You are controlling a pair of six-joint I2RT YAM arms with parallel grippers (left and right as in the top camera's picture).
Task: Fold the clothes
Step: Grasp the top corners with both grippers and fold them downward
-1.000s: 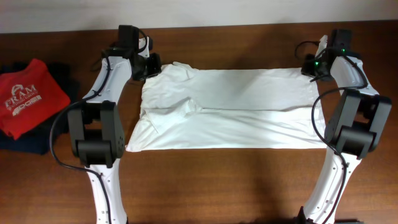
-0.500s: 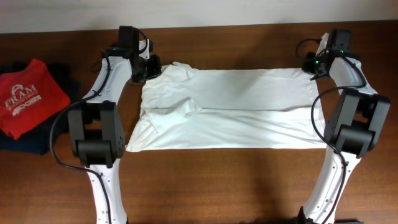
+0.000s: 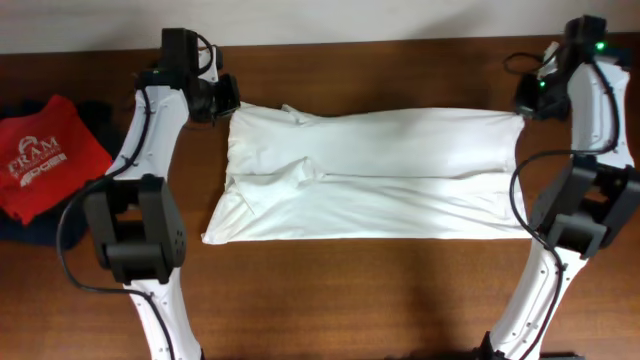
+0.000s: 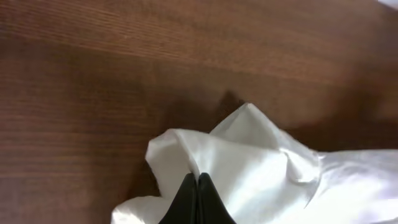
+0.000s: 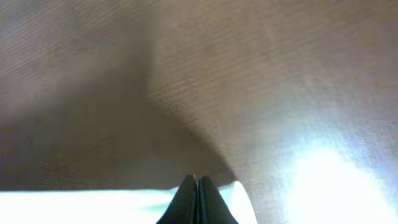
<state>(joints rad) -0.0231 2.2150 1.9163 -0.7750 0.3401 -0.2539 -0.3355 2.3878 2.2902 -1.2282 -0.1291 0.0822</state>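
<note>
The white T-shirt [image 3: 370, 170] lies spread as a long, soft band across the middle of the wood-grain table [image 3: 350, 300], with a lengthwise crease and rumples near its left end. The wrist views show the grips: the left gripper [image 4: 198, 182] is pinched tight on a bunched far-left corner, and the right gripper [image 5: 198, 182] is closed on the thin far-right edge. Only the overhead view shows a red shirt [image 3: 50, 150] on a dark garment [image 3: 40, 232] at the table's left edge
</note>
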